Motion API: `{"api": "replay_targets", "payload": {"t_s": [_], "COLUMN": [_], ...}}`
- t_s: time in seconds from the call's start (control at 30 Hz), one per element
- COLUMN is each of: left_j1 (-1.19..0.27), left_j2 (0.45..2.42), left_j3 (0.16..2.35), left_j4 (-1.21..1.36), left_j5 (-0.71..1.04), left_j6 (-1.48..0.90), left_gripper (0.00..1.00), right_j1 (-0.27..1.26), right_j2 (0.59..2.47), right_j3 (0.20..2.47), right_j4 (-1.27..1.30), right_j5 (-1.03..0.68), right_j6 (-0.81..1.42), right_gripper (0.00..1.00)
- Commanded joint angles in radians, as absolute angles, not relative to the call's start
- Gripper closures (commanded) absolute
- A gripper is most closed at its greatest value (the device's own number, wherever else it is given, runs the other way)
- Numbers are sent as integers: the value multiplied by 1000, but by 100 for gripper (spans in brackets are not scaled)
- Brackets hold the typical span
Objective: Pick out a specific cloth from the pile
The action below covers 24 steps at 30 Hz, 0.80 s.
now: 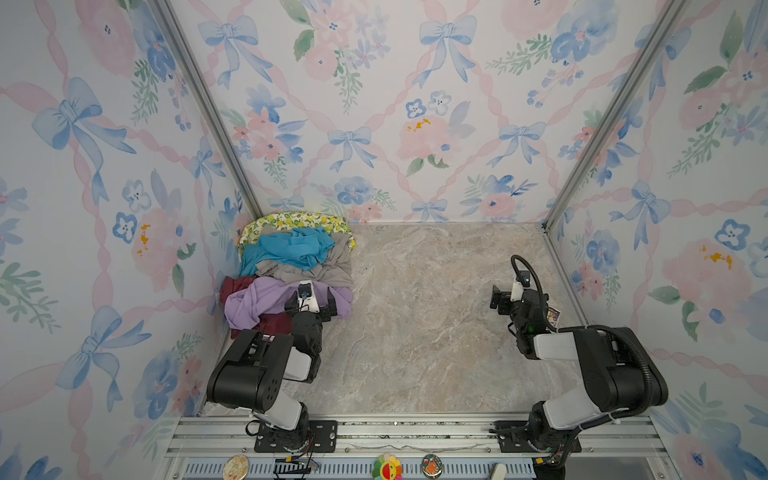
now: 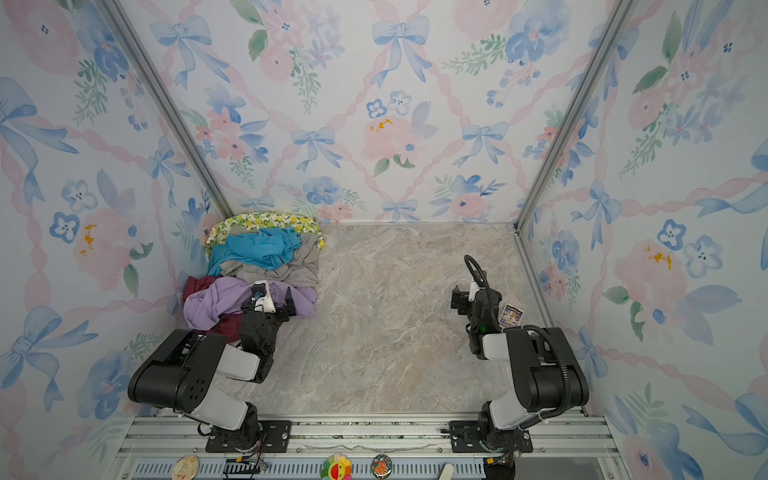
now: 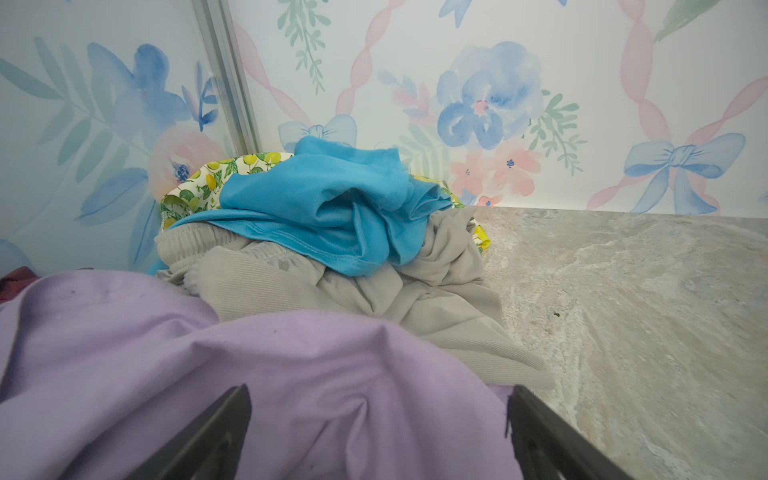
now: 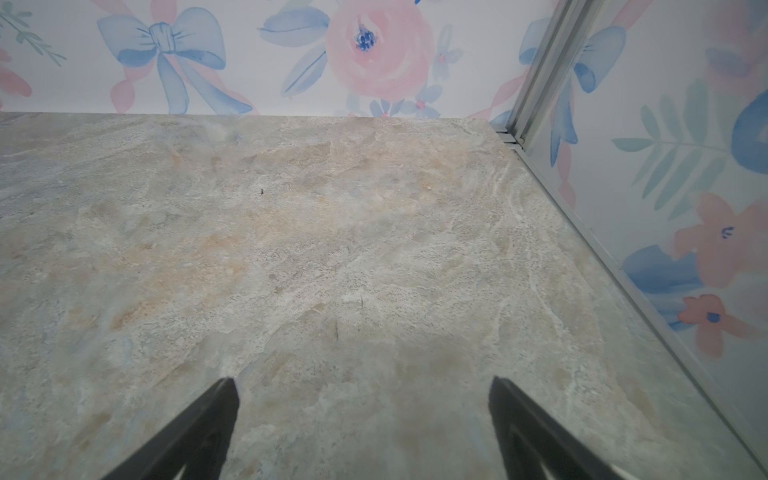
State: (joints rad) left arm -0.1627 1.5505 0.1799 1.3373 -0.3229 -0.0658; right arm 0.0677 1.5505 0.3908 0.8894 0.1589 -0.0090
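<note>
Left end effector (image 1: 311, 300) spread over lavender cloth (image 1: 257, 301), maroon cloth (image 1: 274, 323) buried beneath; right end effector (image 4: 361, 419) spread, idle.

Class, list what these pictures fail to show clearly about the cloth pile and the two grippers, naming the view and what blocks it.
- Dark maroon cloth: in both top views mostly buried under the lavender purple cloth; left wrist view shows only a sliver at the frame edge.
- Lemon-printed white cloth: largely covered by the teal blue cloth and grey cloth.
- Open left gripper: fingers cut off by the wrist view's edge.
- Open right gripper: likewise cut off.
</note>
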Motion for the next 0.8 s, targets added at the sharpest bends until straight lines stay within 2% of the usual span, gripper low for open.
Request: {"api": "replay_targets", "payload": {"t_s": [0.0,0.3,0.57,0.77], "left_j1": [-172,-232,-310,-319], "left_j2": [1544,1451,1363,1258], "left_j3": [190,226,283,349], "left_j4": [1338,1211,1093,969], "left_j5": [-362,-456,-544,-548], "left_j6": [-49,-4,62,-26], "left_gripper": [2,2,2,2], "right_j1": [97,119,176,209], "right_j2": [1533,1500,1403,1371], "right_j3": [387,360,408,448], "right_j4": [897,930,754,684], "right_j5": [205,273,346,400], "right_j6": [-23,-27,-65,-94], "right_gripper": [3,3,3,3]}}
